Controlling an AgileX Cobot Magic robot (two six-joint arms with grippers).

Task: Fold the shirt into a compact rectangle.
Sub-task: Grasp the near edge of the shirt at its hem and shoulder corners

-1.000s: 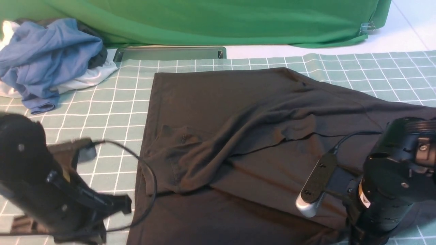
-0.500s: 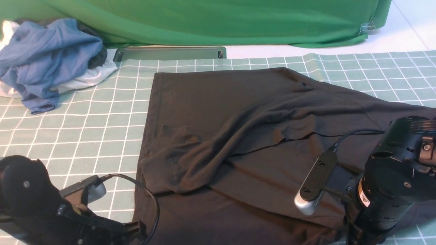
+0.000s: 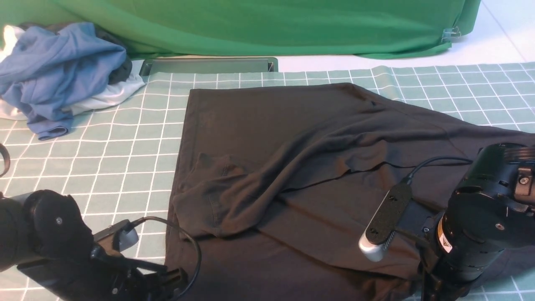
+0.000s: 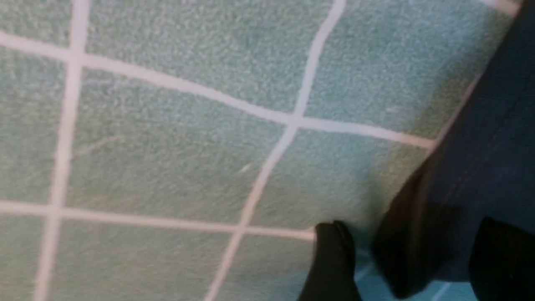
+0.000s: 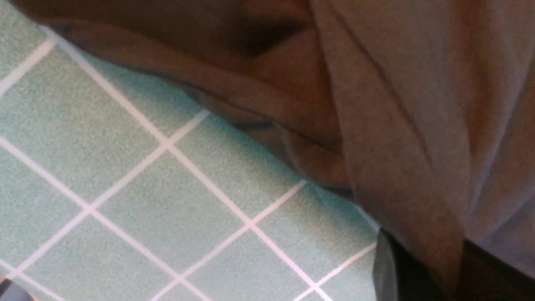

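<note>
The shirt (image 3: 292,138) lies spread on the checked mat (image 3: 125,138), centre to right, with 1 fold bunched across its middle. It looks like light, limp knit (likely to sag and drag), so hems and corners are the best holds. The left gripper (image 4: 413,267) stands open astride the near-left hem. The right gripper (image 5: 430,267) pinches a near-right fold.

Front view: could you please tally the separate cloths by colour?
Black: 1, the shirt
Blue: 1, crumpled garment
White: 1, underlying garment
Dark: 1, half-hidden piece in that heap
Green: 1, backdrop cloth
Mint checked: 1, table cover
Total: 6
</note>
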